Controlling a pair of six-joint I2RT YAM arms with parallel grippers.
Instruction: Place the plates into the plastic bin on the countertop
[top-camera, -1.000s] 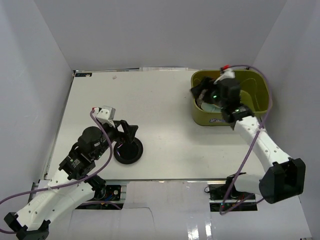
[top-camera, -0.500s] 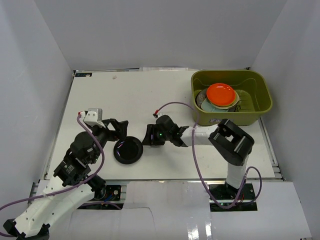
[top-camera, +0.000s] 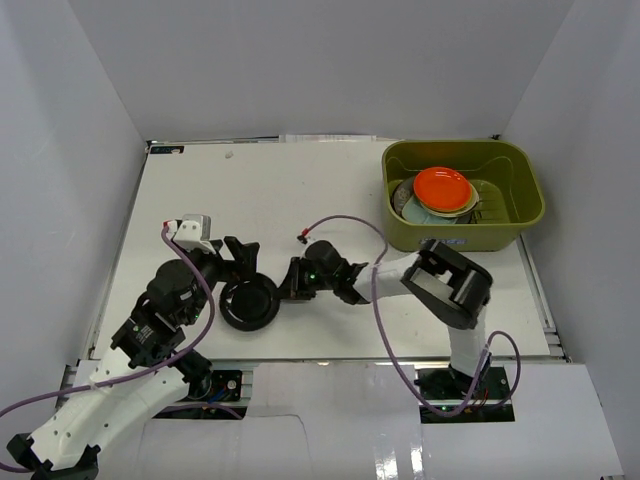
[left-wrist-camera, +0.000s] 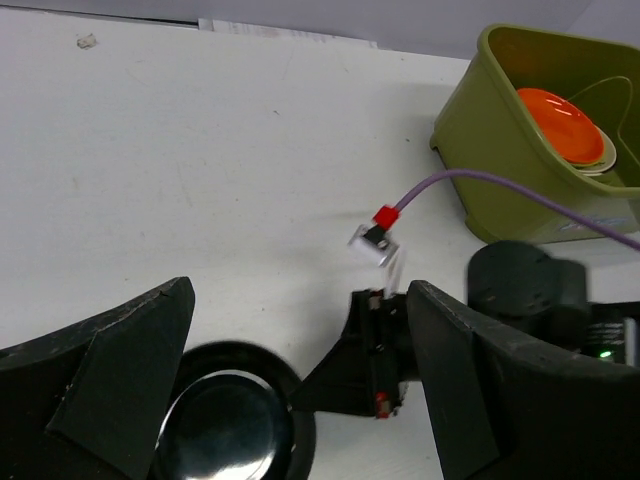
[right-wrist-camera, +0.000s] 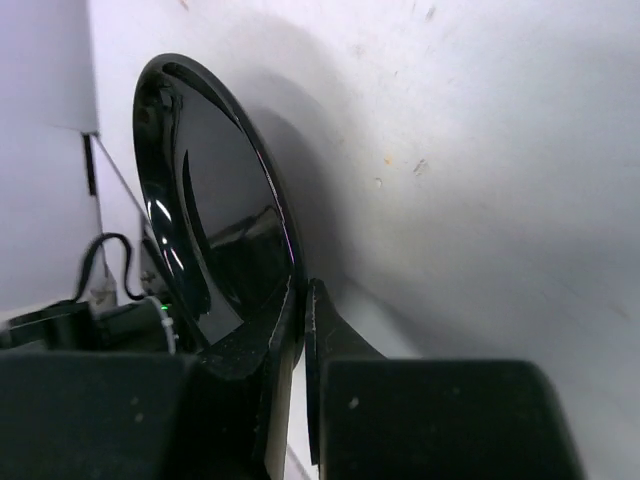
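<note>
right gripper (right-wrist-camera: 303, 300) pinches rim | black plate (top-camera: 250, 303): 1 | plastic bin (top-camera: 508, 232): 1

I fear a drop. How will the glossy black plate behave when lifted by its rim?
The glossy black plate looks rigid, so it probably won't flex. Its mirror-like glaze suggests it may slip in the right gripper, which pinches only the thin rim. Held at one edge, it could pivot.

The top view looks down from 6 o'clock. The right wrist view sits close and low, the left one higher; both share the black plate (top-camera: 249, 302).
</note>
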